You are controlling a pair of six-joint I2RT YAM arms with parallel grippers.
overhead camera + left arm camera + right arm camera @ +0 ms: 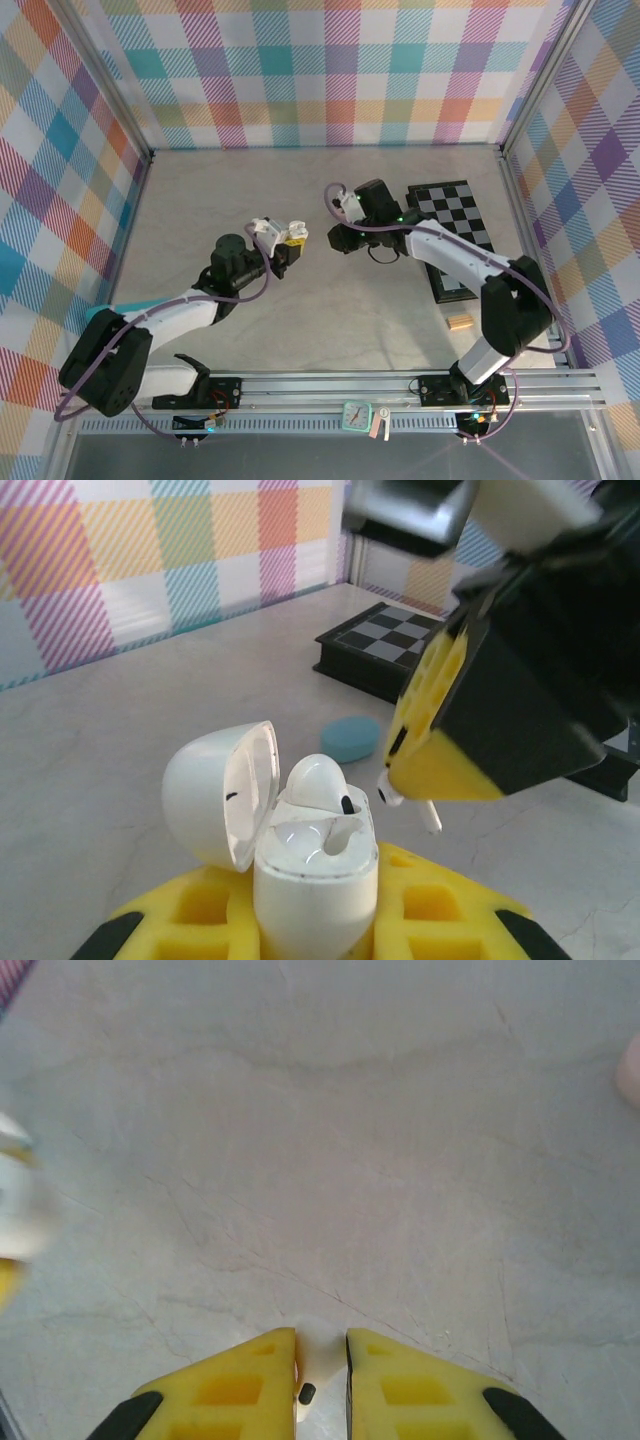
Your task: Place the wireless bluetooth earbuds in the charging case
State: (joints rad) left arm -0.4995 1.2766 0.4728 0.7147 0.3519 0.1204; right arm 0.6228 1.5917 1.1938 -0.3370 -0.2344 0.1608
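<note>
right claw [322, 1338]: yellow fingers drawn almost together, only a narrow gap left, pinching one white earbud [322, 1380] between the tips; in the left wrist view the earbud's stem pokes out below the fingertips, just beside and slightly above the open charging case [315, 880], apart from it. left claw [318, 930]: closed on the lower body of the charging case, a yellow finger on each side, case held upright off the table [200, 200]. case lid [215, 790]: hinged open, tilted to the left. second white earbud [318, 778]: sitting in the far well of the case, rounded head up; near well glossy and unfilled. both claws meet over the middle of the table in the overhead view, left one [288, 243] pointing right, right one [338, 238] pointing left. light blue pebble-shaped case [350, 738]: flat on the table beyond the white case. chessboard [455, 215]: black and white, on the right side of the table, partly under the right arm. tan wooden block [459, 321]: near the right front edge. pink rounded shape [630, 1070]: cut by the picture's edge, blurred, cannot tell what it is.
</note>
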